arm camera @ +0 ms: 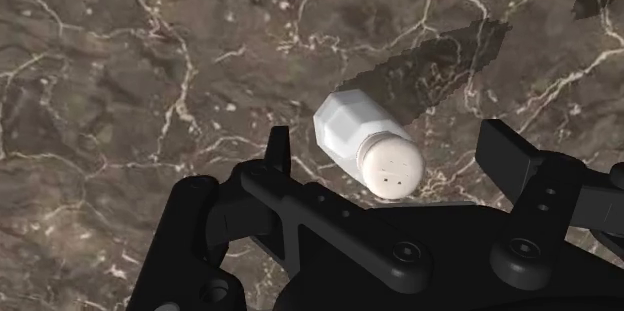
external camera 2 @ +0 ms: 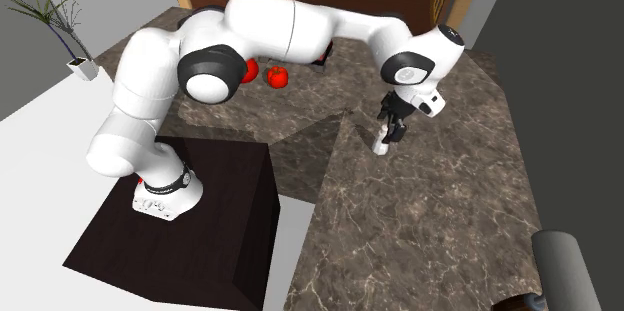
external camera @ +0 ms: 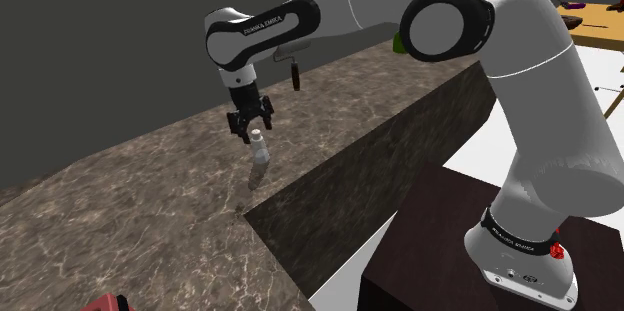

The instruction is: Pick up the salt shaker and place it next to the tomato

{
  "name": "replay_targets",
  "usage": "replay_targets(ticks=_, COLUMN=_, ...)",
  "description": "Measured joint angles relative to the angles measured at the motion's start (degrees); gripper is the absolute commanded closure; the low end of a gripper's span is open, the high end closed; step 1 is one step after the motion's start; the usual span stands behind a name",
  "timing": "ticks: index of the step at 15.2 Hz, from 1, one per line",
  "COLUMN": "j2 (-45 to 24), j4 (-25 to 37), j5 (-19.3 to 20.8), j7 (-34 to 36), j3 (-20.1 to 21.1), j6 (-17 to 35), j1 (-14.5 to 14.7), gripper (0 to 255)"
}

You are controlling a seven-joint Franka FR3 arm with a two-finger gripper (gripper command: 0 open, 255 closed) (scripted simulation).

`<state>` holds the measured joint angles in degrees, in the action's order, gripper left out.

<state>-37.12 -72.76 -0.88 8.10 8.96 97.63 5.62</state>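
Veined marble counter (arm camera: 120, 59) — faceted white salt shaker (arm camera: 365, 144); black pincer (arm camera: 392, 147) agape

A home kitchen, shown by the marble counter (external camera 2: 430, 219), tomato (external camera 2: 277, 77) and potted plant (external camera 2: 83, 68)

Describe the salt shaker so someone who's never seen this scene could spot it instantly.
Find the brown marble countertop, near the inner corner of its edge. Just under the arm's open black gripper stands the salt shaker: a small white faceted bottle with a round perforated cap, unlike the red tomato farther along.
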Motion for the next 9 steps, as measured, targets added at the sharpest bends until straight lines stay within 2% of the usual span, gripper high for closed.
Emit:
replay_targets(ticks=7, j2=-0.4, j4=-0.33, j5=0.03, j7=-0.08, j3=-0.03, j6=0.75, j1=-0.01, gripper=0)
replay_targets(ticks=8, j2=-0.4, j4=-0.33, j5=0.03, j7=-0.08, j3=-0.03, j6=0.75, j1=-0.01, gripper=255)
replay_targets(ticks=9, j2=-0.39, j4=-0.33, j5=0.03, j7=-0.08, j3=-0.03, j6=0.75, j1=-0.01, gripper=255)
